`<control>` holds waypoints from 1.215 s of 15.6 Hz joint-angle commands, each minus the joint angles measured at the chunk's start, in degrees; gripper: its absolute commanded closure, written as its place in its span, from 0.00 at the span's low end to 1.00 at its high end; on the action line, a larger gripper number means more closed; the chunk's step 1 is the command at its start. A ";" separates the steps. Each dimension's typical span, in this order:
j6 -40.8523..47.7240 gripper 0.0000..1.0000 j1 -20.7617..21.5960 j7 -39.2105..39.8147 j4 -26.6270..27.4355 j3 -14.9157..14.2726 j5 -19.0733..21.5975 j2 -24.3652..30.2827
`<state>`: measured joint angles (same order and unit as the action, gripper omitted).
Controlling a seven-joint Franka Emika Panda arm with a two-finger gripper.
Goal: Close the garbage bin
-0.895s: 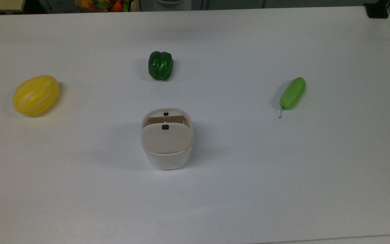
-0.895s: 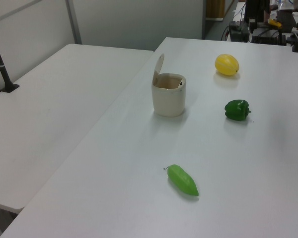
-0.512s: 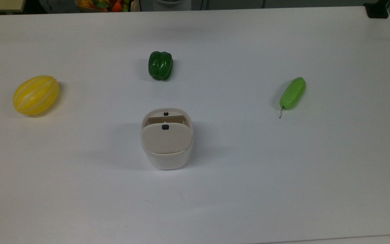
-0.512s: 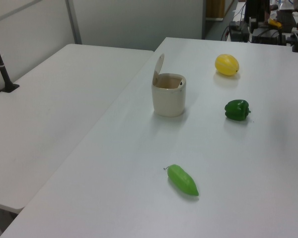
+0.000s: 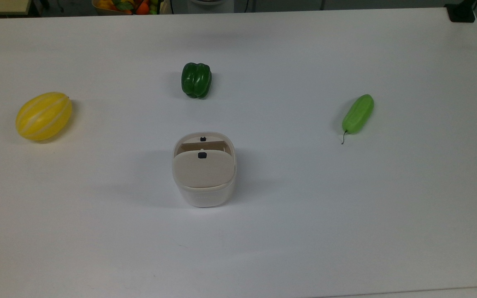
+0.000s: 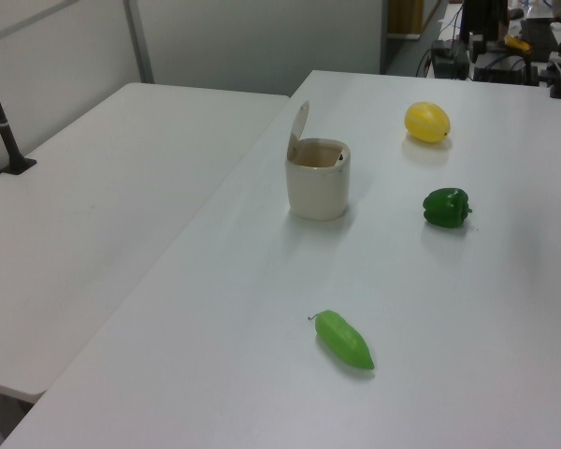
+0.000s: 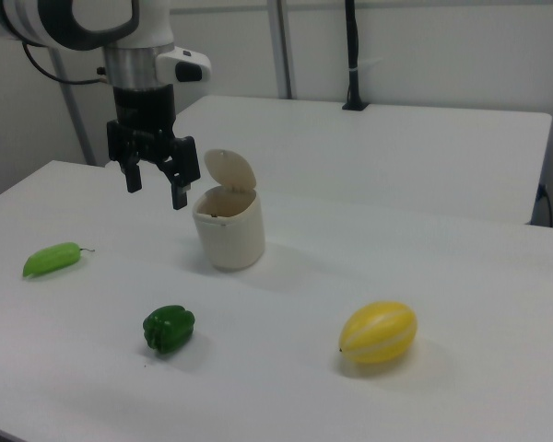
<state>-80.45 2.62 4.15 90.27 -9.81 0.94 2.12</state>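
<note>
A yellow melon [image 5: 44,116] lies near the top view's left edge of the white desk [image 5: 346,215]. A dark green bell pepper [image 5: 196,80] sits toward the far middle, and a light green cucumber [image 5: 358,114], stem trailing, lies well apart toward the top view's right.

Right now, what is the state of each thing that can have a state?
garbage bin: upright, open
lid: raised, standing up at the hinge
end effector: open, empty, in the air well away from the bin
yellow melon: lying on the table
green pepper: lying on the table
</note>
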 commanded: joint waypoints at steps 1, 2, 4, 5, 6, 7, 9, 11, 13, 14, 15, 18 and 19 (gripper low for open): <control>1.26 0.00 0.19 1.30 -0.27 -0.21 0.29 0.16; 1.09 0.00 0.28 1.30 -0.27 -0.21 0.21 -0.01; 0.39 0.00 0.19 1.38 -0.27 -0.30 0.21 -0.36; -1.44 0.00 0.11 1.30 -0.88 -0.48 1.08 -0.28; -3.64 0.00 -0.59 1.12 -1.32 -0.48 2.48 -0.28; -4.96 0.00 -1.56 1.12 -1.42 -0.56 3.97 -0.37; -7.77 0.00 -2.79 1.30 -1.50 -0.57 6.87 -0.80; -10.76 0.08 -2.53 1.30 -1.50 -0.48 7.32 -1.24; -14.01 0.40 -2.71 1.12 -1.59 -0.48 7.41 -1.24; -15.42 0.57 -2.71 1.12 -1.68 -0.56 7.50 -1.24; -17.18 0.71 -2.71 1.12 -2.90 -0.57 7.94 -1.24; -22.37 1.00 -2.53 0.68 -4.58 -0.48 8.03 -3.52; -23.86 1.00 -2.53 0.68 -5.10 -0.39 8.99 -5.01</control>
<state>-100.54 -0.22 4.33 87.67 -9.89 7.89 0.72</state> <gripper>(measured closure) 0.718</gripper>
